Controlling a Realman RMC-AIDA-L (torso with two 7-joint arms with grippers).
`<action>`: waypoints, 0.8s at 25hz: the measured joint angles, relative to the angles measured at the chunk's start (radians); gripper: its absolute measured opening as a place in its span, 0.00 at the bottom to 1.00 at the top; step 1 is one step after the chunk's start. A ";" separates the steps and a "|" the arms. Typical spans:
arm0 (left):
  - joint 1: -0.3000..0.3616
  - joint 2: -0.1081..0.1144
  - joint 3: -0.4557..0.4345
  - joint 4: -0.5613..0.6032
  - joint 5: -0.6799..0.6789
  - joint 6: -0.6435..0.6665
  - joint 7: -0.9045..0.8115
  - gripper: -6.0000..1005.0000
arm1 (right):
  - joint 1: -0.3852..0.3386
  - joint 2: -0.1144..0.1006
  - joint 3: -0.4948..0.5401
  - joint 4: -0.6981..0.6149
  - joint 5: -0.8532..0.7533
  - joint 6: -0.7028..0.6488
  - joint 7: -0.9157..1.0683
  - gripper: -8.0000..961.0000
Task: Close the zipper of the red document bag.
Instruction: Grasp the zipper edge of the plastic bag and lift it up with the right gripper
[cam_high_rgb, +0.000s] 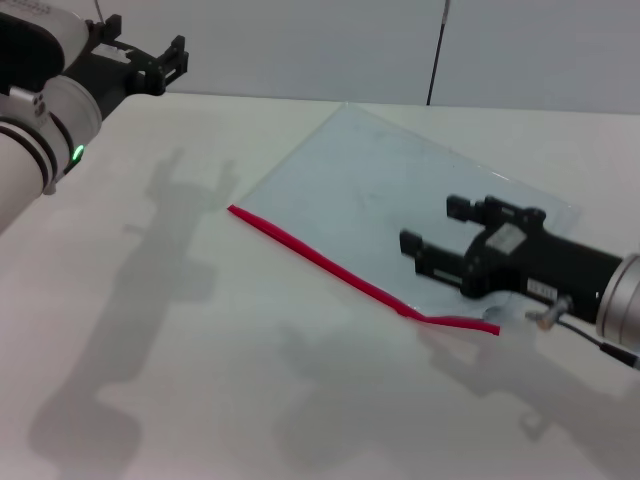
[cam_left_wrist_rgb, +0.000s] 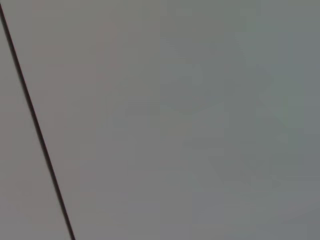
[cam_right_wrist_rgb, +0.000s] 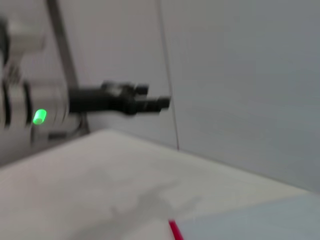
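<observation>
The red document bag (cam_high_rgb: 390, 190) lies flat on the white table (cam_high_rgb: 180, 330), a translucent pale-blue pouch. Its zipper (cam_high_rgb: 320, 260) is a red strip along the near long edge, kinked at the right end; I cannot pick out the slider. My right gripper (cam_high_rgb: 432, 226) hovers open over the bag's right part, just behind the zipper, fingers pointing left. The right wrist view catches the zipper's left end (cam_right_wrist_rgb: 174, 231) and a corner of the bag (cam_right_wrist_rgb: 265, 217). My left gripper (cam_high_rgb: 172, 58) is raised at the far left, open, well away from the bag, and shows again as the left gripper (cam_right_wrist_rgb: 152, 97).
A thin dark seam runs down the back wall, seen also as a dark line in the left wrist view. Arm shadows fall on the bare table to the left and front of the bag.
</observation>
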 joint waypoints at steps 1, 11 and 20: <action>0.000 0.000 -0.001 0.000 0.000 0.001 0.000 0.81 | 0.001 -0.002 -0.009 0.000 -0.028 0.012 -0.002 0.82; 0.000 0.004 -0.012 -0.014 0.001 0.009 0.005 0.81 | 0.013 0.021 -0.160 -0.138 -0.160 0.518 -0.167 0.80; 0.000 0.002 -0.023 -0.027 0.000 0.007 0.001 0.81 | 0.000 0.178 -0.135 -0.130 -0.080 0.777 -0.498 0.80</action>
